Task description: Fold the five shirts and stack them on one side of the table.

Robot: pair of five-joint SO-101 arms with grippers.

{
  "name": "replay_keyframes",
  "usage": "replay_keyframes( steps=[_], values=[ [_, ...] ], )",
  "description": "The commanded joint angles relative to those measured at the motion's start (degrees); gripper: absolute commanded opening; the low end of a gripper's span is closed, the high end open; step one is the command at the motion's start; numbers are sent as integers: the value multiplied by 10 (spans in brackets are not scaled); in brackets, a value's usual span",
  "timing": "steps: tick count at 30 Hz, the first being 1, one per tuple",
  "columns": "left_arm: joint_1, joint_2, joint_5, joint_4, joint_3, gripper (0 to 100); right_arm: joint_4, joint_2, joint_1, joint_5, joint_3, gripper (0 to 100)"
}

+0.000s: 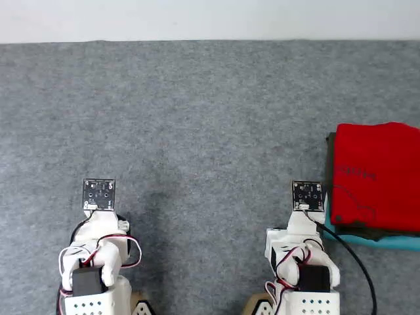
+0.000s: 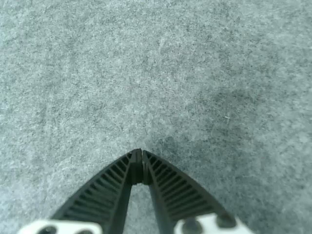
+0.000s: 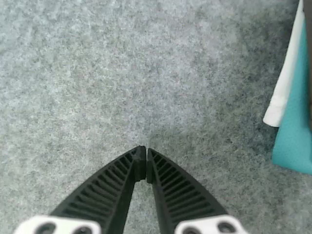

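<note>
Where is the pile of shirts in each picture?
High view: the shirt pile, red on top, lies at the picture's right edge.
Right wrist view: its teal shirt and the edge of a white shirt lie off to one side of the shut right gripper.
Left wrist view: the shut left gripper over the grey mat.
Shared landmark: the grey mat under everything.

Counter [image 1: 197,118] takes up nearly the whole high view, covered edge to edge w/ a grey felt-like mat [image 2: 156,73]. Up close in both wrist views the mat is fuzzy, w/ mottled light & dark fibres. Far edge runs straight across the top. Beyond it is a plain pale strip [image 1: 210,20], wall or bare surface, can't tell which. Light is soft & even. Shadows on the mat are faint, soft-edged, w/ slightly darker patches twd the front.
</note>
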Motion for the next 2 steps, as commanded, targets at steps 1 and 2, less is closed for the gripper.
replay_keyframes(
  steps=[1, 2],
  values=[
    [1, -6, 4, 3, -3, 6, 1, -10, 6, -7, 9, 9],
    [1, -6, 4, 3, -3, 6, 1, -10, 6, -7, 9, 9]
  ],
)
